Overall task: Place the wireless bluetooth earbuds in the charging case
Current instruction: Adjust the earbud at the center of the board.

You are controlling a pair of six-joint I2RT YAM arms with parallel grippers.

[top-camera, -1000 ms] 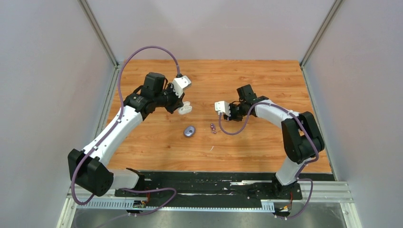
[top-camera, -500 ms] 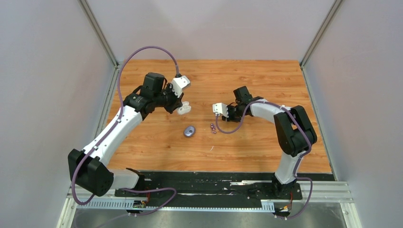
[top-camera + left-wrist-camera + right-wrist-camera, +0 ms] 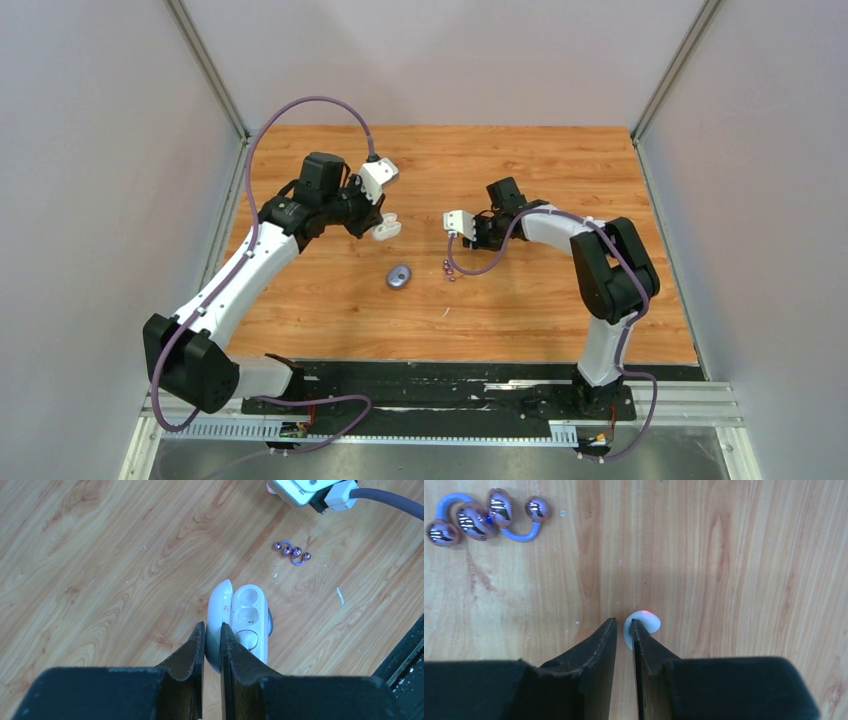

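Note:
A white charging case [image 3: 248, 615] hangs open above the table, and my left gripper [image 3: 212, 626] is shut on its raised lid [image 3: 220, 602]. The well nearest the fingers looks filled by a white bud [image 3: 247, 639]; the other two show bare. In the top view that case [image 3: 388, 228] is at the left gripper's tip. My right gripper [image 3: 624, 622] is low over the wood with its jaws a narrow gap apart. A white earbud [image 3: 646, 622] lies at its right fingertip, not clamped. The purple earbuds [image 3: 484, 515] lie in a cluster with pale loops to the left.
A closed purple oval case [image 3: 399, 276] lies on the wooden table [image 3: 520, 300], left of the purple earbuds [image 3: 448, 268]. The right wrist's camera block [image 3: 305, 490] hangs beyond the white case. Grey walls close in the table on three sides.
My right gripper has moved left and slightly toward the back of the table. The left gripper with the white case has barely shifted.

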